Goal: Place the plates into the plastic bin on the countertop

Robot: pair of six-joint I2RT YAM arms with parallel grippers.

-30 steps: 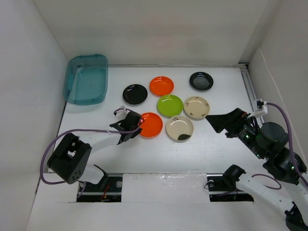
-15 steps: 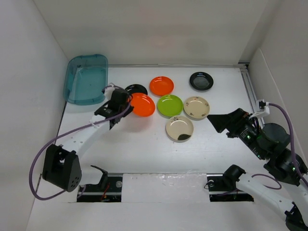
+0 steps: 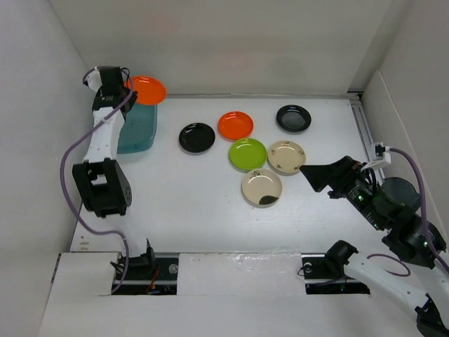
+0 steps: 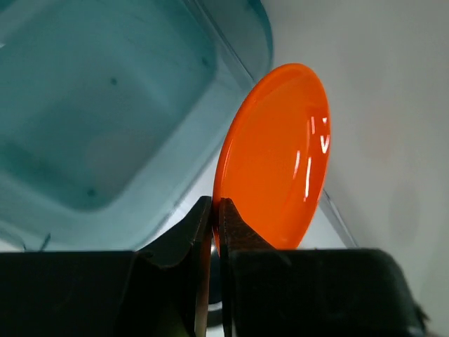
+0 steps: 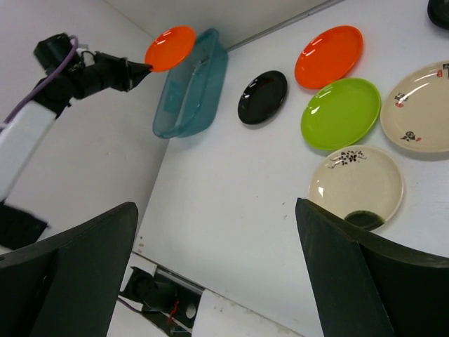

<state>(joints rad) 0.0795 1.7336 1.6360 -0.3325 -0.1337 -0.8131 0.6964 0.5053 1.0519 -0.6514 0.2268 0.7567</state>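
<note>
The left gripper (image 4: pixel 215 210), jaws pressed tight, pinches an orange plate (image 4: pixel 277 158) by its rim above the far corner of the plastic bin (image 4: pixel 105 119), apparently clear of it; the right gripper (image 5: pixel 215 203) hangs spread wide, empty.

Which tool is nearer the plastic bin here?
Left. The left tool holds an orange plate above the plastic bin's far edge; the right tool hangs open across the countertop.
</note>
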